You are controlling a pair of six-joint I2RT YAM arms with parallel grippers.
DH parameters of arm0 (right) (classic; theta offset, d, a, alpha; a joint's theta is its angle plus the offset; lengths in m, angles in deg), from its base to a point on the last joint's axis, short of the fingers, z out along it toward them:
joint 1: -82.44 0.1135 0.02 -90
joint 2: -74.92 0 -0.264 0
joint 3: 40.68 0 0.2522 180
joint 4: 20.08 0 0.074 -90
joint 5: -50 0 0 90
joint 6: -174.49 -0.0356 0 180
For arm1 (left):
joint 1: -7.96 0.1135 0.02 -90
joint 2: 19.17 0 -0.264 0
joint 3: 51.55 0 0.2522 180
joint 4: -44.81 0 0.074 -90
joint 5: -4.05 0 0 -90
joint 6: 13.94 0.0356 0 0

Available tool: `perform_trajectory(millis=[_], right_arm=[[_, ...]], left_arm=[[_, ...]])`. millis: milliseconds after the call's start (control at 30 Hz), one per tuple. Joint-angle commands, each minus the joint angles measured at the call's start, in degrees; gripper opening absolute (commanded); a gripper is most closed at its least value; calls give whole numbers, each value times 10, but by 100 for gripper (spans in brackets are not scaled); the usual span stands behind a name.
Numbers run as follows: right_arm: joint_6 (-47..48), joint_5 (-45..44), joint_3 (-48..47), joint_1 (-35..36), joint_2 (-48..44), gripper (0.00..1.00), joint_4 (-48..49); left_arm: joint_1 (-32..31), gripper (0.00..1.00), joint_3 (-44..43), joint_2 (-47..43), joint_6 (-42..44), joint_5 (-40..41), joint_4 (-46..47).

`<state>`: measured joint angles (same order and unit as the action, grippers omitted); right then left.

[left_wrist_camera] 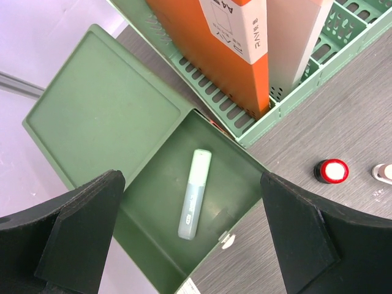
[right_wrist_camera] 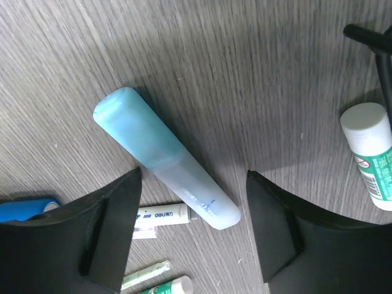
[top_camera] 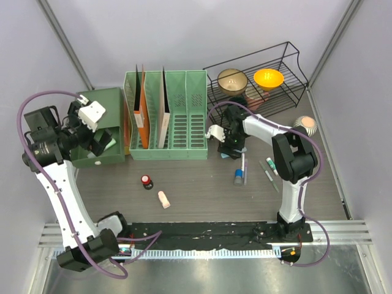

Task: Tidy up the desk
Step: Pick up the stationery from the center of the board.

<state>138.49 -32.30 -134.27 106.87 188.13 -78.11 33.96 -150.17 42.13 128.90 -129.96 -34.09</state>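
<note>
Top external view: the dark wood-grain desk (top_camera: 202,184) fills the floor of a white-walled booth, with two arms bolted along the black rail at its near edge. At the far right stands a black wire rack (top_camera: 294,86) holding a tan bowl (top_camera: 233,81) and an orange bowl (top_camera: 268,78). Just left of it, a green slotted file rack (top_camera: 184,122) holds an orange folder (top_camera: 141,113) and a white-spined book (top_camera: 164,110) upright in its left compartments. A green box (left_wrist_camera: 153,184) with its drawer pulled out sits against the file rack's left end. The left jaws hang spread wide above that box, gripping nothing; a pale green pen (left_wrist_camera: 195,193) lies inside. The right jaws, low over the desk in front of the wire rack, stand apart on either side of a frosted blue tube (right_wrist_camera: 165,156) without touching it. A green-labelled glue stick (right_wrist_camera: 370,153) lies near the tube. A small red-capped item (top_camera: 146,180) and a pinkish piece (top_camera: 163,199) lie apart at mid-desk.
</note>
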Motion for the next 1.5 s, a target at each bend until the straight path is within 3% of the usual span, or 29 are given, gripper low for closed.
perform_trajectory(millis=[0,167,300,400,567,767,1000,1100,1133,1167,1200,1333,1467], right_arm=[[8,-7,-2,4,16,64,28],[-6,1,18,14,4,40,37],[-28,4,40,26,-15,11,42],[-39,6,50,26,-33,3,47],[-60,9,52,26,-69,1,44],[-100,49,7,26,-142,1,-6],[-156,161,-48,25,-236,1,-68],[-194,223,-81,26,-267,2,-78],[-202,239,-90,26,-276,3,-81],[-211,278,-112,26,-280,3,-83],[-227,293,-124,26,-280,3,-85],[-253,375,-177,30,-280,3,-103],[-270,425,-228,48,-268,4,-117]], left_arm=[[5,100,7,-20,1,-14,-3],[4,100,10,-19,2,-17,-10],[4,100,14,-20,-2,-25,-8],[4,100,18,-21,-5,-31,-9],[5,100,24,-28,-7,-48,-17],[3,100,47,-37,-13,-126,-43],[-32,100,92,-64,-107,-237,-9],[-100,100,137,-98,-226,-232,106],[-149,100,168,-108,-256,-223,142],[-175,100,184,-116,-326,-190,184],[-203,100,197,-129,-347,-177,250],[-345,100,211,-97,-444,-124,345],[-435,100,206,-63,-524,-61,457]])
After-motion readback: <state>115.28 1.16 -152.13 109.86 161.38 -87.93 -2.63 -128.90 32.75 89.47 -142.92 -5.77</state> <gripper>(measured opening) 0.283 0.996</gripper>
